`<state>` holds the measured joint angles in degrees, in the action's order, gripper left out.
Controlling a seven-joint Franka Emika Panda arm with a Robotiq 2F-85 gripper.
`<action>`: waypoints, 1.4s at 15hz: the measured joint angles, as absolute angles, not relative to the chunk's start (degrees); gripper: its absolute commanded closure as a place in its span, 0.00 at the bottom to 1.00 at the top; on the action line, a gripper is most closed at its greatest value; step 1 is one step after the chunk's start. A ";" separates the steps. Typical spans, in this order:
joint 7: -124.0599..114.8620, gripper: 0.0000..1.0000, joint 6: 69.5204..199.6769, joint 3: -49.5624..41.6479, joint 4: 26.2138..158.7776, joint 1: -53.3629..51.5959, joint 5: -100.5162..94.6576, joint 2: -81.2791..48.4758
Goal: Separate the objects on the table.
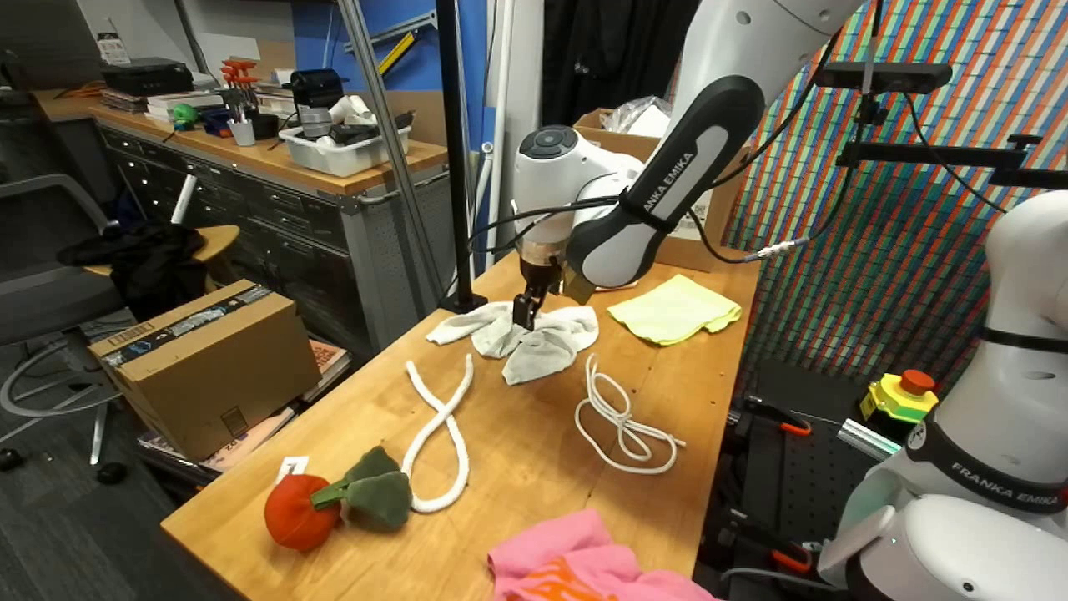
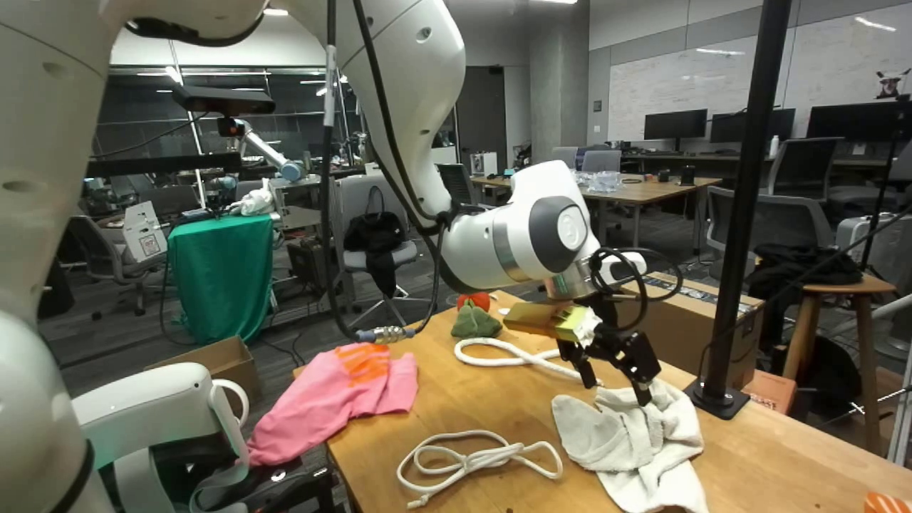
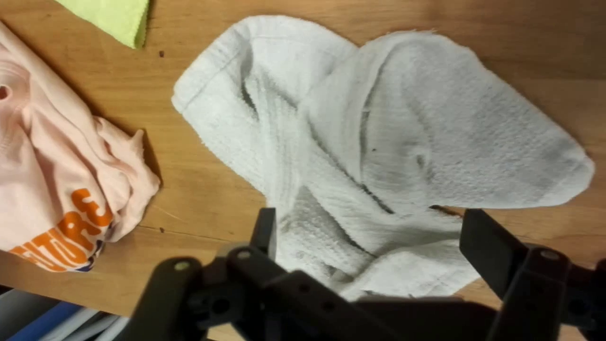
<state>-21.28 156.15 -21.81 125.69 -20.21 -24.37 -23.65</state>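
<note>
We find the claw over a white towel, its fingers spread wide and gripping nothing; whether a fingertip touches the fabric, we cannot tell. The towel lies bunched on the wooden tabletop, greyish white, with rounded lobes, overlapping folds and a stitched hem at one corner.

Clearance is tight on one side: a black post stands with its base just beside the towel, close to the tabletop's edge. Near the towel we record a peach garment with orange lettering, a folded yellow cloth, a thick white rope crossed once into a loop and a thin white cord gathered in a loose bow. Bare wood separates the towel from the thin white cord, and that cord from the thick white rope. Farther along, a green plush piece lies just beside the rope's loop, with a red-orange plush piece next to it. A pink garment reaches past the tabletop's edge in an exterior view.

The surface is pale-brown wood marked by small dark knots. Beyond it we note a cardboard box, then a workbench with black drawers; farthest off, monitors stand before a whiteboard.
</note>
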 measured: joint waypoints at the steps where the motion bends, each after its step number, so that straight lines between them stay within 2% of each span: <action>1: -21.41 0.00 156.14 -20.68 126.33 -20.20 -24.38 -23.01; 12: -23.38 0.00 154.10 -7.16 127.12 -19.94 -20.62 -20.10; 21: -24.09 0.00 150.15 -1.56 125.39 -19.95 -18.49 -21.03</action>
